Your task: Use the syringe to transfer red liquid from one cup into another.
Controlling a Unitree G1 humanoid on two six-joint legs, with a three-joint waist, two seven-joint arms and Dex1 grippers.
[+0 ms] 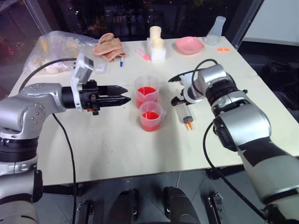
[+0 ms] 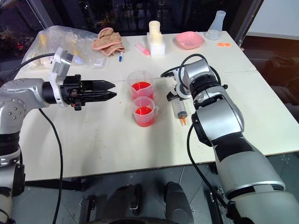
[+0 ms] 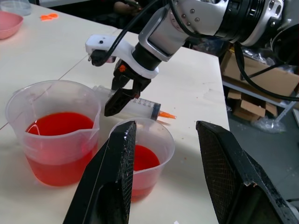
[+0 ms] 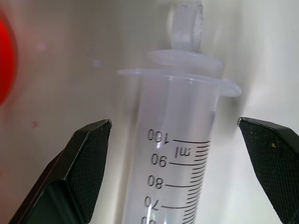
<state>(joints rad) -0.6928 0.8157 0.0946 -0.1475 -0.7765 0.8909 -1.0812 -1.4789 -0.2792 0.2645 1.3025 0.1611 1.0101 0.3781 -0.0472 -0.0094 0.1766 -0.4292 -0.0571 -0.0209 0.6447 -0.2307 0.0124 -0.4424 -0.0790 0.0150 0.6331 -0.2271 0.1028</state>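
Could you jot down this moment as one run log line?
right end effector: open, straddling syringe lying on table | left end effector: open, beside cups | syringe: not yet gripped

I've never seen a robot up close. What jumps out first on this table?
Two clear cups of red liquid stand mid-table, touching. Right of them a large syringe lies flat, and the right pincer straddles its barrel with both fingers open, not yet gripping. The left pincer hovers open, pointing at the cups from their left.
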